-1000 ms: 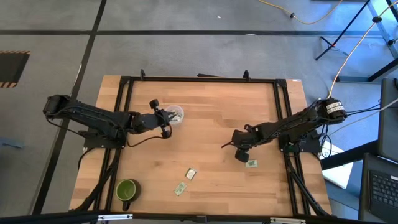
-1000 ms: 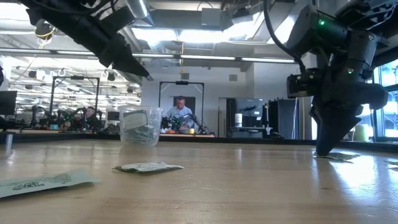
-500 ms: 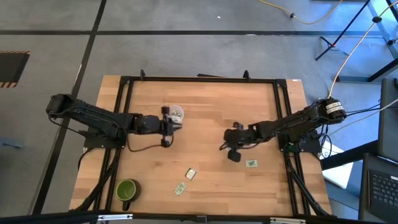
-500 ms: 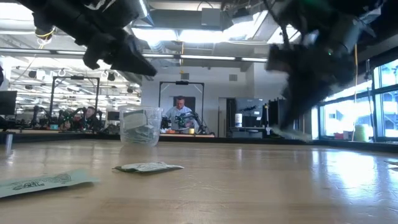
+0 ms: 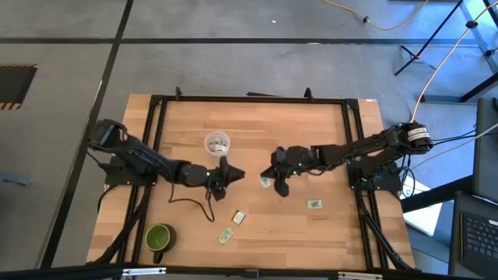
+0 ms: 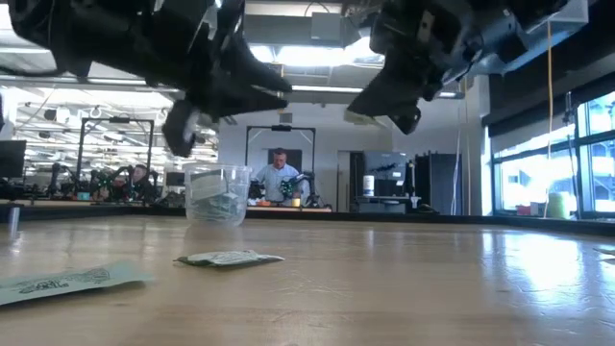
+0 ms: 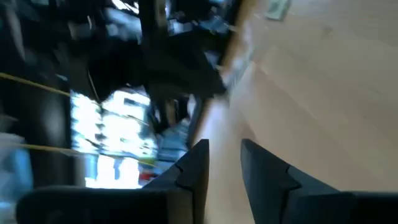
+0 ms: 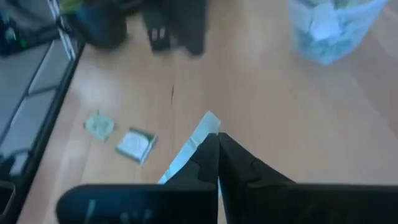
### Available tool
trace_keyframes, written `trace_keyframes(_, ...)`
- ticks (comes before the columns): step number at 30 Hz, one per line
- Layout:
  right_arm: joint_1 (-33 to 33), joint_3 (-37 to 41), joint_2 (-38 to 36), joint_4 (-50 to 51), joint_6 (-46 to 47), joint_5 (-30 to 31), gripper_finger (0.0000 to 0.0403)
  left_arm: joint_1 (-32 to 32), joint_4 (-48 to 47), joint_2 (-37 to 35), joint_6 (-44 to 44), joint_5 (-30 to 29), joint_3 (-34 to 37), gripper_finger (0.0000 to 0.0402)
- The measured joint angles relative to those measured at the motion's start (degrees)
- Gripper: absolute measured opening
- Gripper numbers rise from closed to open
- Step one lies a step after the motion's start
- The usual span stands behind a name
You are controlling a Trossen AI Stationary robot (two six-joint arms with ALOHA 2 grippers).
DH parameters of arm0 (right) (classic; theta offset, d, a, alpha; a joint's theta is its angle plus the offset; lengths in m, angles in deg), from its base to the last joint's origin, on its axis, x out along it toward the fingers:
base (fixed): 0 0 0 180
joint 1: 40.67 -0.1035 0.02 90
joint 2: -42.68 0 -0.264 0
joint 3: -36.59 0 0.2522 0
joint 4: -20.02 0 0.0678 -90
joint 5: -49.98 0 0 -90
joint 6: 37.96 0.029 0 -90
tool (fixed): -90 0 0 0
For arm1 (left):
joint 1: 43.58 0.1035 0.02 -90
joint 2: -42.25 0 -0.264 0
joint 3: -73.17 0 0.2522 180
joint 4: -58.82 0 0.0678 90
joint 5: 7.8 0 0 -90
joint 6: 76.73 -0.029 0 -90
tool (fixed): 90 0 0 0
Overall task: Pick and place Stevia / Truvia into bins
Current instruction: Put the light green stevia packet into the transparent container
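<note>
The clear cup (image 5: 217,143) on the bench (image 5: 327,132) holds several sachets, the right gripper (image 5: 270,180) is clamped on one sachet (image 8: 198,138), and the left gripper (image 5: 233,174) hangs slightly parted, empty.

The table (image 5: 311,140) is made of light wood, with a black frame around its edge. A clear cup (image 5: 217,144) stands on it, toward the far side, and there are packets inside the cup. The green mug (image 5: 159,238) stands on the table too, near the front left corner, well away from the cup. Two small packets lie flat on the wood to the right of the mug, in front of the cup: one packet (image 5: 240,218) is a bit nearer the cup, and the other packet (image 5: 226,236) lies just beside it, toward the front edge. A third packet (image 5: 314,204) lies alone, far to the right of the cup.
</note>
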Motion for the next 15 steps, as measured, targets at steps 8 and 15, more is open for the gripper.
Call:
trace_keyframes(8, 1.9, 0.0, 0.0, -3.9, 4.6, 0.0, 0.0002, -2.5, 7.6, 7.5, -13.8, -7.2, -3.3, 0.0087)
trace_keyframes(15, 1.9, -0.1, 1.4, -6.9, 4.6, 0.9, 0.0002, -2.6, 7.6, 12.8, -23.1, -11.4, -7.9, 0.0086)
